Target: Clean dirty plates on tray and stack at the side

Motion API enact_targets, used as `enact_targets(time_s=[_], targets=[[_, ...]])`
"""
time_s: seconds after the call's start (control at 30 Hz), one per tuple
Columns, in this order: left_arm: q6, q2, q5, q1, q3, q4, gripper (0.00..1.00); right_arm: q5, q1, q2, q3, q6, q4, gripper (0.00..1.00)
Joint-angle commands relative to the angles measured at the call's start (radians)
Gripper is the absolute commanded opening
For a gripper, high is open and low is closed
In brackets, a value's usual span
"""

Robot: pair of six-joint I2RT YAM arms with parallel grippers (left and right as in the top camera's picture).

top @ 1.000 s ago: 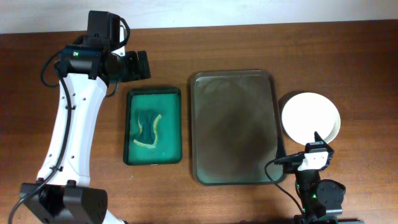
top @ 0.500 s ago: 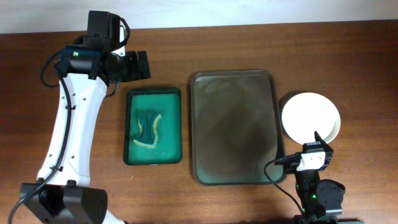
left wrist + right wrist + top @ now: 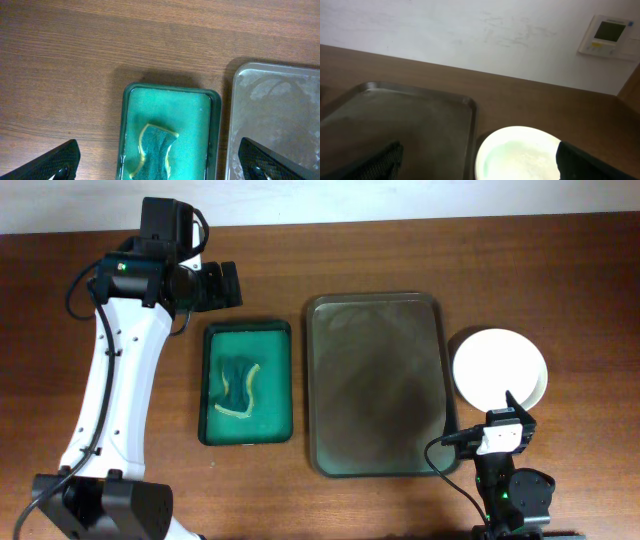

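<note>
A grey metal tray (image 3: 375, 385) lies mid-table with nothing on it; it also shows in the left wrist view (image 3: 280, 120) and the right wrist view (image 3: 405, 120). A white plate (image 3: 500, 368) sits on the table right of the tray, also in the right wrist view (image 3: 520, 155). A green basin (image 3: 246, 382) holds a green-and-yellow sponge (image 3: 238, 387), seen too in the left wrist view (image 3: 155, 150). My left gripper (image 3: 160, 165) is open and empty above the basin's far end. My right gripper (image 3: 480, 162) is open and empty, low near the front edge, just before the plate.
The left arm (image 3: 120, 370) stretches along the table's left side. A white wall with a wall panel (image 3: 610, 31) stands behind the table. Bare wood surrounds the tray and basin.
</note>
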Motion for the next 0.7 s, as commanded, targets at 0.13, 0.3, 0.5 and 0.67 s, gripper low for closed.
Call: enact_targets(time_s=[0.13, 0.3, 0.5, 0.67], targets=[[-0.006, -0.005, 0.007, 0.002, 0.011, 0.001, 0.99, 0.005, 0.006, -0.008, -0.005, -0.002, -0.005, 0.98], [-0.006, -0.141, 0.008, 0.002, 0.011, -0.002, 0.99, 0.005, 0.006, -0.008, -0.005, -0.002, -0.005, 0.98], [-0.006, -0.449, 0.007, 0.002, 0.011, -0.002, 0.99, 0.005, 0.006, -0.008, -0.005, -0.002, -0.005, 0.98], [-0.005, -0.623, -0.05, 0.002, 0.011, -0.088, 0.99, 0.005, 0.006, -0.008, -0.005, -0.002, -0.005, 0.98]])
